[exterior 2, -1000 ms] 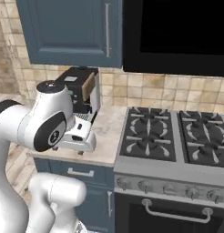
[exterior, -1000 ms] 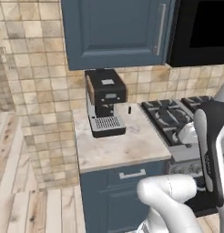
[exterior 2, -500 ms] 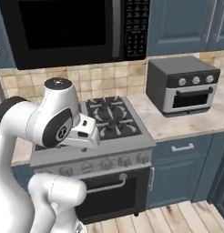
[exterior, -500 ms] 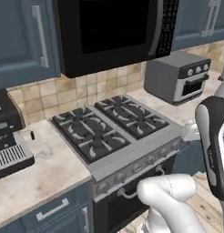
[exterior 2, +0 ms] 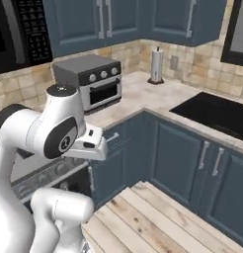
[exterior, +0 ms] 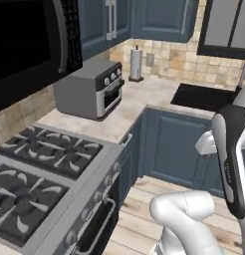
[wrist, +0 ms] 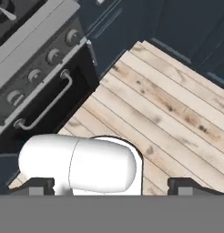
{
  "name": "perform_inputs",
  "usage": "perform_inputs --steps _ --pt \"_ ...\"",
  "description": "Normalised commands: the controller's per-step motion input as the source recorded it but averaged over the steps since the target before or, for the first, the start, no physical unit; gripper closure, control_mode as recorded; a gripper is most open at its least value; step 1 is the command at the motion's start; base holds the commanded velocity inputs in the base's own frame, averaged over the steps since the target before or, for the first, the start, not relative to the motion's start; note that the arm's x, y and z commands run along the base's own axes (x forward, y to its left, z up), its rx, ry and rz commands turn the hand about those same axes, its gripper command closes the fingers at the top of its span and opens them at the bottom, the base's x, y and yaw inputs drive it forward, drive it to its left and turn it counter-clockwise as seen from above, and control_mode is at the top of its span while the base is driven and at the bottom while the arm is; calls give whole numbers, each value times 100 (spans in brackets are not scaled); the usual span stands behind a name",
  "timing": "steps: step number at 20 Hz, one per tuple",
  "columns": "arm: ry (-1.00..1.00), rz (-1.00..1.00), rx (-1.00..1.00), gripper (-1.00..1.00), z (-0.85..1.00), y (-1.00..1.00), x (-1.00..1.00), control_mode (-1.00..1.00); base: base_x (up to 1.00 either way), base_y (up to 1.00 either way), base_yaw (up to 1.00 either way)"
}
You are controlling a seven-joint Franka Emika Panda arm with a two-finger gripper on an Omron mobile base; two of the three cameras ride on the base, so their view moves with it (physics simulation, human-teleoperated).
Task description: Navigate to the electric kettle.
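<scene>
The hand (fingers far apart, holding nothing) looks down at the wooden floor beside the stove.

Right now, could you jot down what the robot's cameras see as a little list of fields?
place: corner kitchen, wood floor
left: stove, oven handle
counter: toaster oven beside the stove, paper towel roll in the corner
right: dark sink in the counter
above: microwave, blue cabinets
gripper: points at the floor, tips wide apart, holds nothing
</scene>
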Motion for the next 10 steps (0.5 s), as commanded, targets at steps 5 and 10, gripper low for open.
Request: perform_inputs --steps 5,10 --pt "0 0 0 -100 0 0 0 100 0 -68 -80" --pt "0 0 0 -100 0 0 0 100 0 -78 -76"
